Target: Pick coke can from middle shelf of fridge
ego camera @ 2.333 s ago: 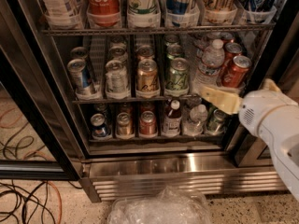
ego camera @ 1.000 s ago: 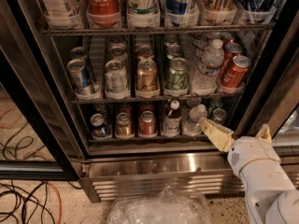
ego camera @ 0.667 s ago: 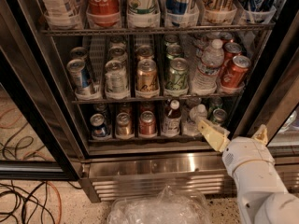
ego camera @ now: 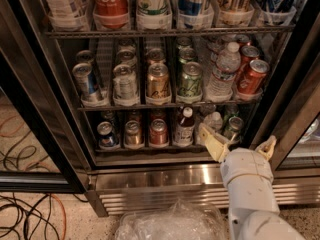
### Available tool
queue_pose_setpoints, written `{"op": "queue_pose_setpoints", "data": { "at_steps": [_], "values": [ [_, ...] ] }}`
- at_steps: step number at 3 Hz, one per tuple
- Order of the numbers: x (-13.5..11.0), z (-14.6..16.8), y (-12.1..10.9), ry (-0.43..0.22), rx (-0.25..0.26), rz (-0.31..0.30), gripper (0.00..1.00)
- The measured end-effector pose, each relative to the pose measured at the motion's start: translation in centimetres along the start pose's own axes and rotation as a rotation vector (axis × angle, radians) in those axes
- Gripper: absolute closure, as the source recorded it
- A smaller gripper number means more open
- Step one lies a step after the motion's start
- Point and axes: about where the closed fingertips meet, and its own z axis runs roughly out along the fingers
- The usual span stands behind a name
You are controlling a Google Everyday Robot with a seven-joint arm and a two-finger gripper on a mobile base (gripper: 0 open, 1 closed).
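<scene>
The fridge (ego camera: 165, 181) stands open in front of me, with a ribbed steel base. Its middle shelf (ego camera: 165, 104) carries rows of cans in pale lanes. The coke can (ego camera: 251, 76), red with a silver lid, leans at the shelf's far right, with another red can (ego camera: 248, 54) behind it. My gripper (ego camera: 239, 145) is low at the right, in front of the bottom shelf and well below the coke can. It is open and empty, with its pale fingers (ego camera: 212, 141) spread wide.
A water bottle (ego camera: 222, 73) stands just left of the coke can. A gold-orange can (ego camera: 158, 82) and a green can (ego camera: 190, 80) sit mid-shelf. A big red Coca-Cola can (ego camera: 111, 0) is on the top shelf. Clear plastic (ego camera: 172, 224) and cables (ego camera: 30, 219) lie on the floor.
The gripper has dropped from the height of the middle shelf's right end to that of the bottom shelf, and shifted slightly left. The cans have not moved.
</scene>
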Motion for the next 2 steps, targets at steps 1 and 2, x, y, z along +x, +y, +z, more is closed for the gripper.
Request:
{"op": "queue_pose_setpoints", "data": {
  "at_steps": [1,2],
  "values": [
    [2.16,-0.29,1.23,-0.045,0.082,0.042,0.0],
    [2.16,-0.29,1.23,-0.046,0.082,0.042,0.0]
  ]
}}
